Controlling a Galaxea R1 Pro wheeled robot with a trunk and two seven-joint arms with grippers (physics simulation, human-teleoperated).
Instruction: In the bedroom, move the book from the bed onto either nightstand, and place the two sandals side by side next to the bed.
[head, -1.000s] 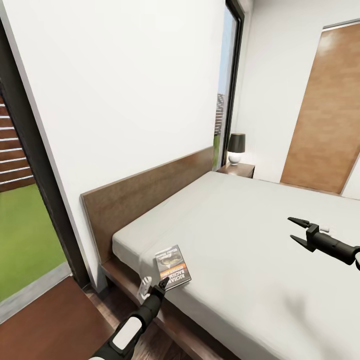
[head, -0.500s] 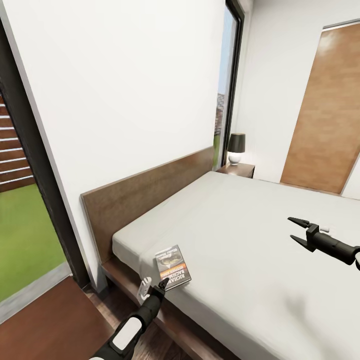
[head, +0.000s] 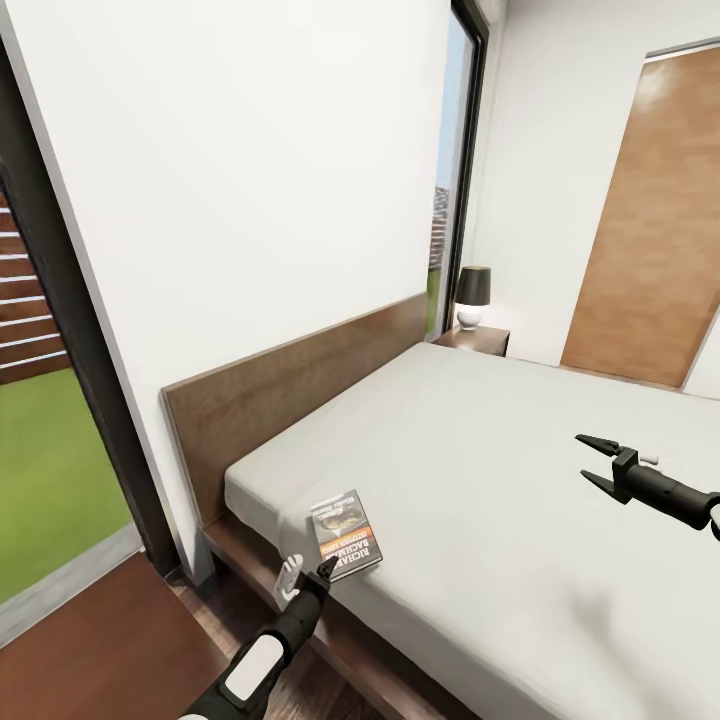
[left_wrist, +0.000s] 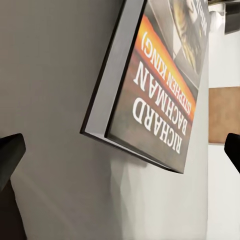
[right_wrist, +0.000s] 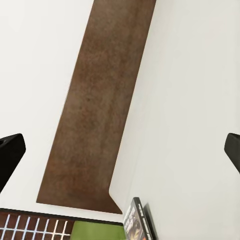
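The book (head: 345, 535) lies flat near the mattress's near corner on the bed (head: 480, 470), orange band and white lettering up. My left gripper (head: 318, 575) hovers just short of the book's near edge, at the mattress side. In the left wrist view that gripper (left_wrist: 120, 155) is open, its black fingertips (left_wrist: 10, 155) wide apart, with the book (left_wrist: 150, 90) close ahead. My right gripper (head: 597, 460) hangs open over the middle of the mattress, holding nothing. The right wrist view catches the book (right_wrist: 137, 220) and the headboard (right_wrist: 95, 115). The sandals are out of view.
A nightstand (head: 478, 342) with a black-shaded lamp (head: 473, 297) stands at the bed's far side by the window. A brown flat surface (head: 90, 640) lies beside the bed's near corner. A wooden door (head: 650, 220) is at the back right.
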